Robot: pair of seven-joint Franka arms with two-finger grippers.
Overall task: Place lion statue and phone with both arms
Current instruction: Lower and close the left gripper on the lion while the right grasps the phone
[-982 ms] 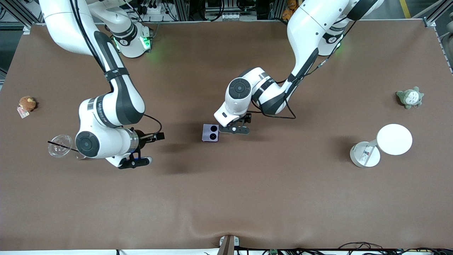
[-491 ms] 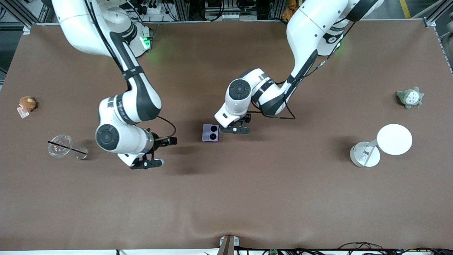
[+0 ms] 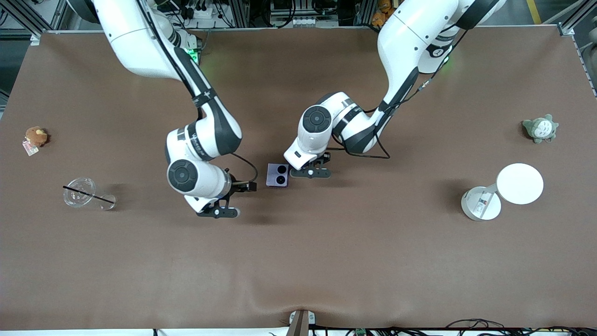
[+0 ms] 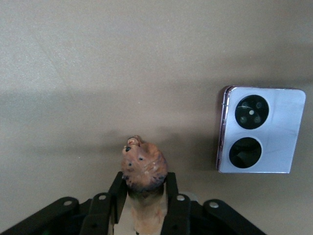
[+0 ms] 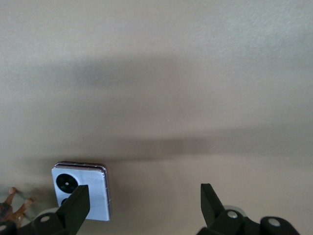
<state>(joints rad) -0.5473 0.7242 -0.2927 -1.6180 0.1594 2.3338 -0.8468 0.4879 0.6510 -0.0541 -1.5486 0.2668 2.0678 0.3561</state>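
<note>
The lion statue [image 4: 143, 169] is clamped in the left end effector [image 3: 311, 171], just beside the phone [image 3: 277, 175] lying flat mid-table [image 3: 326, 256]. The right end effector [image 3: 219, 212], fingers spread and empty, hovers near the phone toward the right arm's end.

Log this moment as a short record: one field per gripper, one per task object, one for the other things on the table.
left gripper: shut on the lion statue, beside the phone
right gripper: open, holds nothing, over the table beside the phone
phone: flat on the table, camera rings up, ungripped
lion statue: in the left gripper's fingers, not touching the phone
other things: brown plush toy, clear cup with straw, grey plush toy, white stand
</note>
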